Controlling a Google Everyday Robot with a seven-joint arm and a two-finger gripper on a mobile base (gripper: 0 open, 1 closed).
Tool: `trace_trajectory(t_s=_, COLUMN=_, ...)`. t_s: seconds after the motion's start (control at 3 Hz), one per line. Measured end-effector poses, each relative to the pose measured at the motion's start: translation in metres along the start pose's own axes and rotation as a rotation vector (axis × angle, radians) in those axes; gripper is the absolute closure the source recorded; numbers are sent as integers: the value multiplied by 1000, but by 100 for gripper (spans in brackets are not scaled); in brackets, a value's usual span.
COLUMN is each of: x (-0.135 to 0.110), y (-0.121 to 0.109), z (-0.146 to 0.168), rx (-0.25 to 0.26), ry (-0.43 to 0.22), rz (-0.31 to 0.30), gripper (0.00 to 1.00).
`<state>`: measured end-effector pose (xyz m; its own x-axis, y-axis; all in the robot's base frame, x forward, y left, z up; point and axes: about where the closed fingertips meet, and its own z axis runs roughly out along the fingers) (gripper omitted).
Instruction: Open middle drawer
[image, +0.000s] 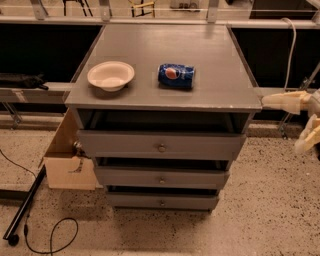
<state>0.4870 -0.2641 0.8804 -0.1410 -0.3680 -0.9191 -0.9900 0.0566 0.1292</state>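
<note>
Gripper (292, 121) at the right edge of the frame; middle drawer (135, 177) down and to its left.

We see the gripper's two pale fingers standing apart and holding nothing, close by the cabinet's right side and level with its top. Going from near to far, the bottom drawer (135, 201) sits lowest in the frame. Just above it, at lower centre, lies the middle drawer, its long axis running left to right, with a small round knob (161, 179) at its centre. Above that comes the top drawer (125, 145). Farthest back is the cabinet top (220, 65), which carries a white bowl (111, 75) and a blue can (176, 75) lying on its side. We judge that the knob is the target, so the coming move must carry the gripper leftward and downward across the frame.
</note>
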Motion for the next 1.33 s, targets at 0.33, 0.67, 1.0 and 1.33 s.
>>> trace_trajectory(t_s=0.33, x=-3, y=-10, z=2, rx=32, ry=-10, rz=-1, gripper=0)
trace_trajectory(t_s=0.67, x=-8, y=-13, z=-1, rx=40, ry=-57, rz=-30, gripper=0)
trace_trajectory(t_s=1.0, x=-8, y=-18, z=5, rx=-6, ry=-122, rz=-26, gripper=0)
trace_trajectory(t_s=1.33, x=-4, y=-32, z=15, rx=-83, ry=-296, rz=3, gripper=0)
